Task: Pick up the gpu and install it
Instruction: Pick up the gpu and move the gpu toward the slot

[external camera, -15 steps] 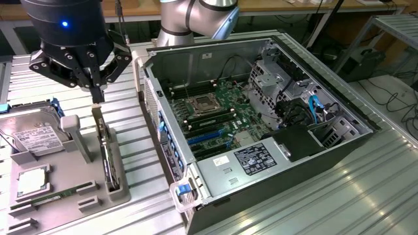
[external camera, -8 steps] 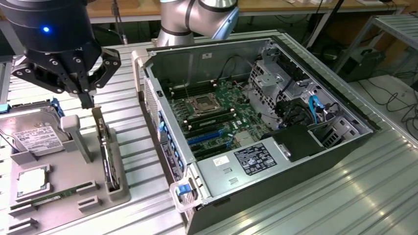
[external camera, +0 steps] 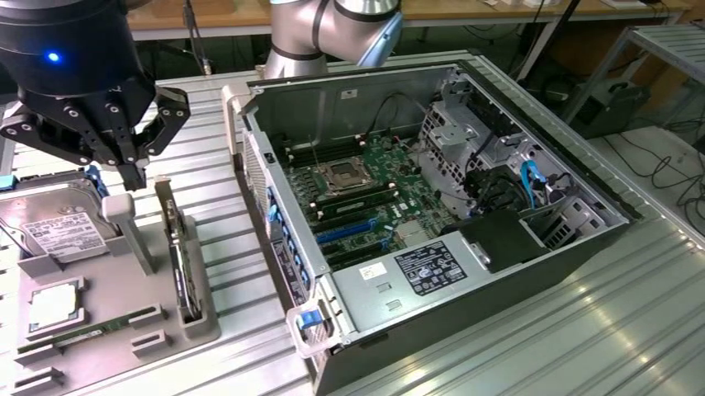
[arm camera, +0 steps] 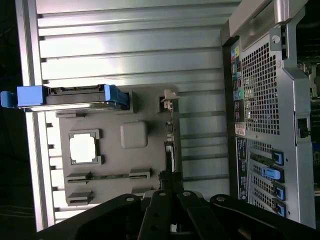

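Observation:
The gpu [external camera: 177, 247] stands on its edge in a slot of the grey parts tray [external camera: 121, 272], at the exterior view's left. In the wrist view the gpu [arm camera: 171, 137] appears edge-on as a thin strip, its silver bracket [arm camera: 170, 97] at one end. My gripper [external camera: 134, 177] hangs well above the tray, slightly to the exterior view's left of the card's far end. Its fingers meet at the tips and hold nothing. The wrist view places the gripper [arm camera: 169, 179] over the card's other end.
The open computer case [external camera: 441, 206] lies to the exterior view's right of the tray, motherboard [external camera: 364, 194] exposed. On the tray are a hard drive [external camera: 61, 227] with blue rails, a square CPU [external camera: 53, 305] and a RAM stick [external camera: 88, 334]. A ribbed metal table [external camera: 617, 330] carries everything.

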Tool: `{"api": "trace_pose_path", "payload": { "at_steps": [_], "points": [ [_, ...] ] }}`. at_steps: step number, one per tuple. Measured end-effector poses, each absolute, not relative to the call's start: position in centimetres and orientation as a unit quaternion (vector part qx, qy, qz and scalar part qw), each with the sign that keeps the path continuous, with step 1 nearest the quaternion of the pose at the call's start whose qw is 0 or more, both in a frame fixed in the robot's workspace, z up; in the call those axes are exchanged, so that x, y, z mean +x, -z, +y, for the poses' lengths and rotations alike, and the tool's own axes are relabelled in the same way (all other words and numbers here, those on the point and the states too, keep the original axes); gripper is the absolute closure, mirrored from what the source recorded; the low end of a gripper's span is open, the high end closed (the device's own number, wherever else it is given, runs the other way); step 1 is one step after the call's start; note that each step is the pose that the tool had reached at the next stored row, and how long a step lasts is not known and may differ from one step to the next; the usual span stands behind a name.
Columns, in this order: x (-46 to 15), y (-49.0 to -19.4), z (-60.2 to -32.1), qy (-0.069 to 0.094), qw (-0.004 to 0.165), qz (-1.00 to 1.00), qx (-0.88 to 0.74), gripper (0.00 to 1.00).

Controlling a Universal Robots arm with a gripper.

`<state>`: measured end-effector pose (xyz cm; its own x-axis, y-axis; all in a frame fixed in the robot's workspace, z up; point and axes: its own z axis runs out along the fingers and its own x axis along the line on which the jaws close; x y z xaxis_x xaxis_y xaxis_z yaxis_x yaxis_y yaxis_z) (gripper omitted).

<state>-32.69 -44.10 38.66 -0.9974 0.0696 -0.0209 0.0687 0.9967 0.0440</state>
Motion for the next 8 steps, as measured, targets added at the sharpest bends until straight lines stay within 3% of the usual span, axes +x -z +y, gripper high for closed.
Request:
{"api": "trace_pose_path", "payload": {
  "at_steps": [8],
  "points": [
    [-32.69, -38.66, -44.10, -0.022, 0.011, 0.999, 0.035, 0.89]
  ]
}}
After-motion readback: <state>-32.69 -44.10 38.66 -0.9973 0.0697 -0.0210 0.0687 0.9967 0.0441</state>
